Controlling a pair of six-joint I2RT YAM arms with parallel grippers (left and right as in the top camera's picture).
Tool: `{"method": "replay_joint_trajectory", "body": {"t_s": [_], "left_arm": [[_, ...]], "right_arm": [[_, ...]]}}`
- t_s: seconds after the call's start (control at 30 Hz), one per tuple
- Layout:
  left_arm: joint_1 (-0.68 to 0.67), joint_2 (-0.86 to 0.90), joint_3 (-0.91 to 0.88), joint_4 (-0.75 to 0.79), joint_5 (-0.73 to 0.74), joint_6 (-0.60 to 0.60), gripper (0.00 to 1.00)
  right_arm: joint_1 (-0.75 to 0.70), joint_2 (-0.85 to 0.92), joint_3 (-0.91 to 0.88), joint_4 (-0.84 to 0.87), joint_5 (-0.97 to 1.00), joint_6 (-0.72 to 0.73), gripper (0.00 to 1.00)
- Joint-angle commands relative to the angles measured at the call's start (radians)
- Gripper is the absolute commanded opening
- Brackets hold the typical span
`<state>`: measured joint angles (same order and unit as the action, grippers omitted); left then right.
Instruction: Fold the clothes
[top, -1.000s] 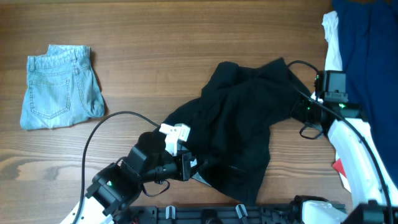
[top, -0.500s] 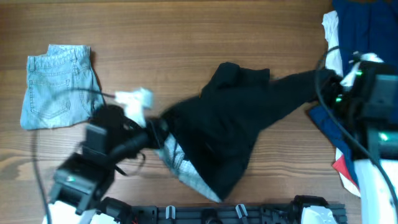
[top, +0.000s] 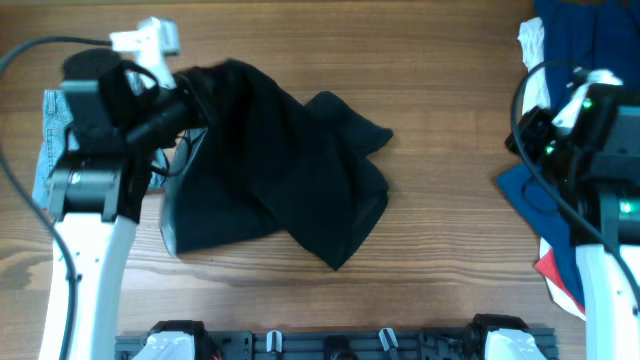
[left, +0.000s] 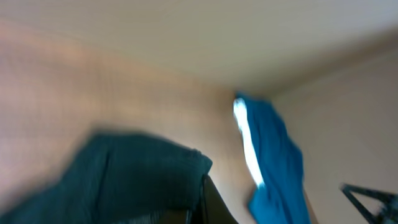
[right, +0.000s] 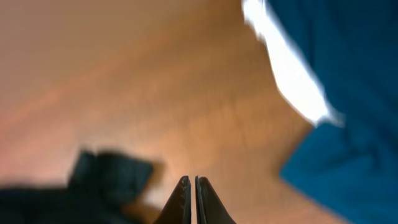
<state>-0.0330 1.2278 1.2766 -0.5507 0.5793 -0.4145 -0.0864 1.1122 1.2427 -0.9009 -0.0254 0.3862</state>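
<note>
**Black shorts gripped at the worktop's left, right gripper empty**

Your left gripper sits near the far left corner of the worktop, with its fingers clamped on an edge of the black shorts. From that grip the shorts spread toward the middle of the worktop in a rumpled heap. 1 lobe reaches right on the far side, and 1 corner points toward the near edge. Your left wrist view is blurred and shows dark fabric low in the frame and a blue garment at the right. The denim shorts lie at the left edge, mostly hidden under your left arm. Your right gripper hovers by the right edge, well apart from the black shorts, its fingers pressed together with nothing between them. A dark blue garment and a white garment lie in the far right corner
</note>
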Motion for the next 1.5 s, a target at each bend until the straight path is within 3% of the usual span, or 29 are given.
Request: {"method": "replay_joint_trajectory", "body": {"t_s": [0.0,0.17,0.33,0.5,0.63,1.0,1.3,1.47], "left_arm": [[-0.019,0.045,0.016,-0.105,0.064,0.118,0.04],[-0.022,0.065,0.016,-0.218,-0.097,0.153,0.04],[-0.022,0.066,0.016,-0.269,-0.272,0.153,0.04],[-0.022,0.066,0.016,-0.291,-0.29,0.153,0.07],[-0.022,0.066,0.016,-0.302,-0.29,0.153,0.07],[-0.022,0.066,0.016,-0.334,-0.289,0.153,0.04],[-0.022,0.066,0.016,-0.343,-0.289,0.153,0.04],[-0.022,0.066,0.016,-0.345,-0.289,0.153,0.04]], "right_arm": [[0.005,0.091,0.0,-0.105,-0.171,-0.071,0.15],[0.071,0.219,-0.06,-0.151,-0.368,-0.206,0.24],[0.229,0.331,-0.15,-0.121,-0.421,-0.23,0.29],[0.39,0.381,-0.237,-0.044,-0.475,-0.215,0.45],[0.508,0.388,-0.302,0.079,-0.492,-0.124,0.59],[0.666,0.407,-0.469,0.387,-0.375,0.093,0.58],[0.666,0.533,-0.488,0.517,-0.354,0.093,0.57],[0.666,0.58,-0.488,0.584,-0.445,0.092,0.41]]}}
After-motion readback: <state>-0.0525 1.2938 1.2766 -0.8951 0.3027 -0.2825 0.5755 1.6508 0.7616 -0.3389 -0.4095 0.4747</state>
